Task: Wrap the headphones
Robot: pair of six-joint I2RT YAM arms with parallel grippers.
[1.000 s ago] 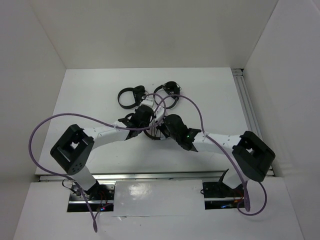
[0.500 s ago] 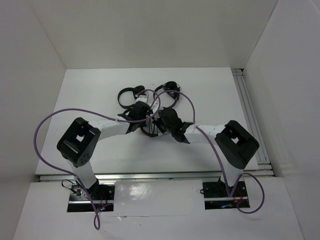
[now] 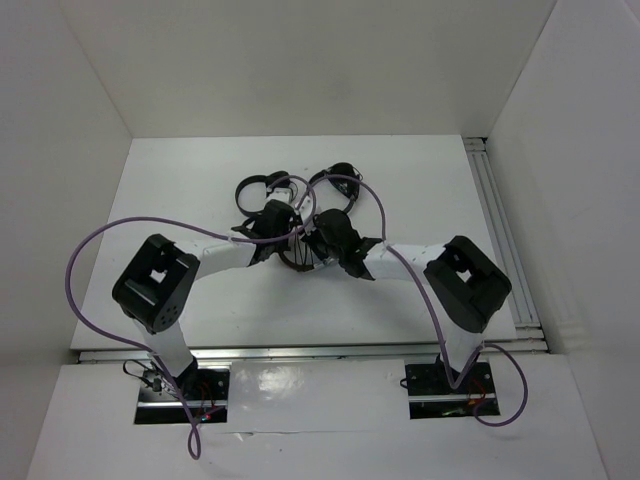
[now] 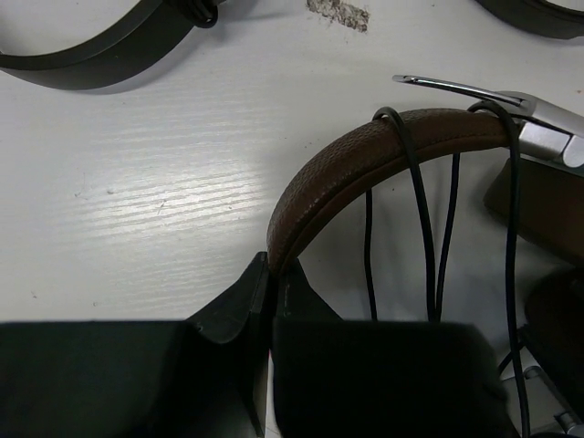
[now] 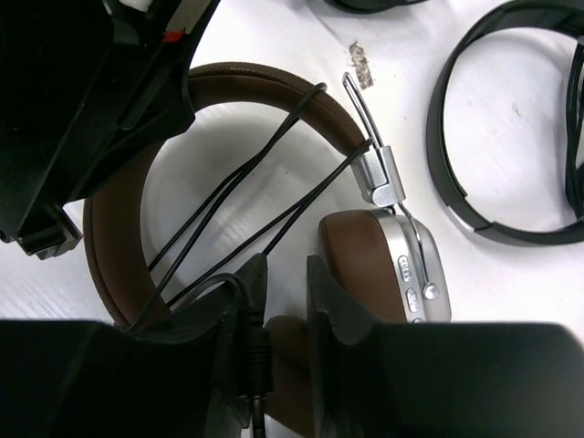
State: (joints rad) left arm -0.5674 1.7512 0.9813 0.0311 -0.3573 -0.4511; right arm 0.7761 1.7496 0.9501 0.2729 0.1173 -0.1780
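Two turns of thin black cable [image 5: 265, 146] cross brown-headband, silver-cup over-ear headphones [image 4: 365, 155], flat on white desk [image 3: 180, 200], centre. Left gripper [image 4: 272, 274] clamped on stiff padded band: firm hold. Right gripper [image 5: 285, 274] slightly parted beside limp cable; pinch near plug

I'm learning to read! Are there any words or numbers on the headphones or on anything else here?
No words, numbers or signs can be read anywhere.
The tiny buttons on the brown headphones may carry marks, but they are too small to read.
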